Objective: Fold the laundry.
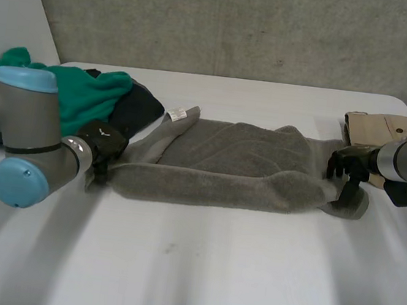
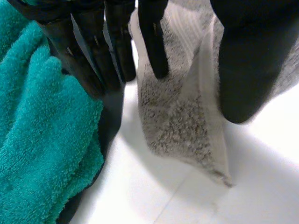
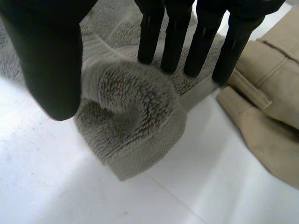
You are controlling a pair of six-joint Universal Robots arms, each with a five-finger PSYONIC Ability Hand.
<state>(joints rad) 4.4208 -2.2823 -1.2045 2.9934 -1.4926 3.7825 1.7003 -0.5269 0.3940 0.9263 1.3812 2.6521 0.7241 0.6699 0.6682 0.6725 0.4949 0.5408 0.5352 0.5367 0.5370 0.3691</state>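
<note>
The white table point(image 1: 190, 269) carries one grey towel point(image 1: 232, 163), laid out as a long flat band. Its long axis runs crosswise, from my left hand point(image 1: 103, 145) to my right hand point(image 1: 349, 169). I hold one end with each hand:

- **Left end:** my left hand pinches a corner of the grey towel between thumb and nearly straight fingers.
- **Right end:** my right hand grips a bunched fold of it between thumb and straight fingers.

Each hand sits on its own end, so neither is nearer. The grey towel's middle lies well apart from both, inward along the axis. I judge that the coming fold turns on this axis, and that both ends must travel together.

Beyond the grey towel's left end lie one teal towel point(image 1: 85, 95) and one dark garment point(image 1: 140, 112). Just beyond its right end lies one beige garment point(image 1: 379, 128).

Count: two towels, two garments, two hands
</note>
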